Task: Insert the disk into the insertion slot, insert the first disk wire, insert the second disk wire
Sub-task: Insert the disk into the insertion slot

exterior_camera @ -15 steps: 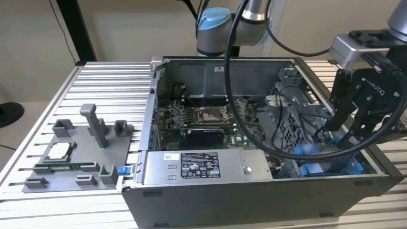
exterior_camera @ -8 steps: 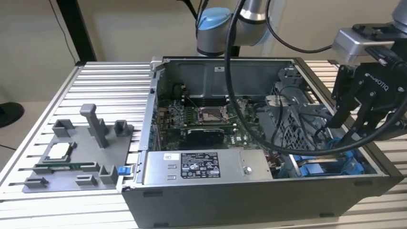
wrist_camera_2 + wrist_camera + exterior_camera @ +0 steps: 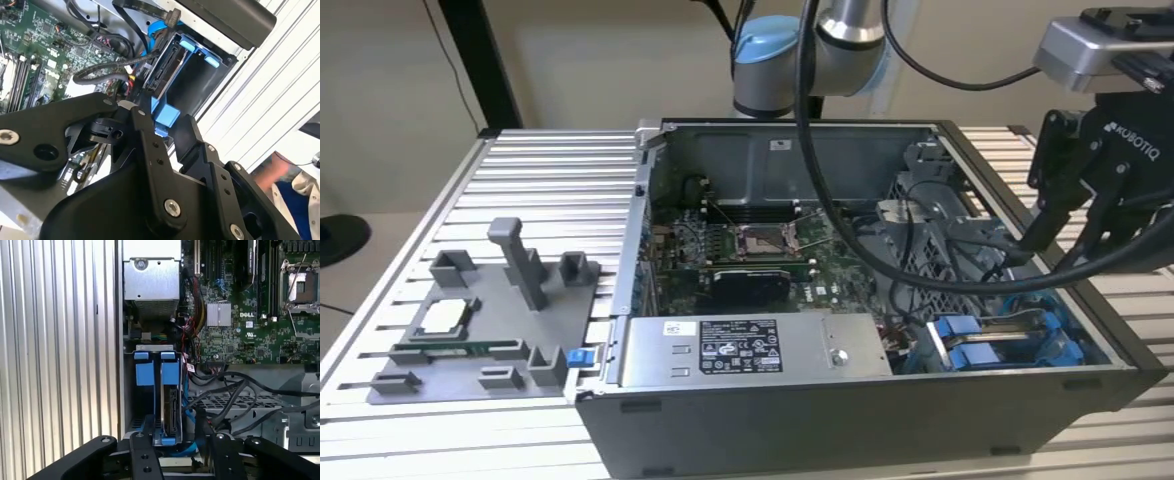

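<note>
Jaws spread, empty. Gripper (image 3: 181,442) hovers near hard drive (image 3: 170,410), which is seated on edge in drive bay (image 3: 144,374), long axis running away from jaws. Exterior view: bay at 7 o'clock from gripper.

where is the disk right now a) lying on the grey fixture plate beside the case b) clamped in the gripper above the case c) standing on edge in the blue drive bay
c: in the first wrist view the disk stands on edge inside the insertion slot, and the gripper near it is open.
</note>
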Robot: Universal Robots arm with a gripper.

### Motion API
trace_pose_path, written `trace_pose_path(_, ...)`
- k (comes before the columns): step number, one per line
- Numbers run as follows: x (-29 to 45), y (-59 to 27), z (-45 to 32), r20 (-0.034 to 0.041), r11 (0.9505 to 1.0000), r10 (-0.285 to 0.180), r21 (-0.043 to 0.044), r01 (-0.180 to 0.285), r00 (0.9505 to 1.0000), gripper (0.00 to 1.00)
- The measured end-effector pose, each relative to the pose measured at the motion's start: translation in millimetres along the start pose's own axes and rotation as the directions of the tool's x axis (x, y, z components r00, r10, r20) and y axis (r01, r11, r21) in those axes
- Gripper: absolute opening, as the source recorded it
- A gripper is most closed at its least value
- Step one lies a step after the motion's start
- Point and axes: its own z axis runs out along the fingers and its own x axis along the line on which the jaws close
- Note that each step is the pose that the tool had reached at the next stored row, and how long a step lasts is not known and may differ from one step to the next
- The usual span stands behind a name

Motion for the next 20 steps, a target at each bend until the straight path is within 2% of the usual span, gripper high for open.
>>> trace_pose_path(4,-1.9,0.1,0.0,-0.0001,1.0000,0.000,0.0005,0.000,1.0000,1.00)
trace_pose_path(7,-3.1,0.1,0.4,0.0031,1.0000,0.000,0.0026,0.000,1.0000,1.00)
trace_pose_path(12,-4.0,0.1,2.6,0.0250,1.0000,-0.001,0.0028,0.001,0.9997,1.00)
trace_pose_path(17,-6.4,1.3,6.8,0.0337,1.0000,-0.001,0.0033,0.001,0.9994,1.00)
trace_pose_path(20,-6.9,2.1,9.4,0.0415,1.0000,-0.003,0.0046,0.003,0.9991,1.00)
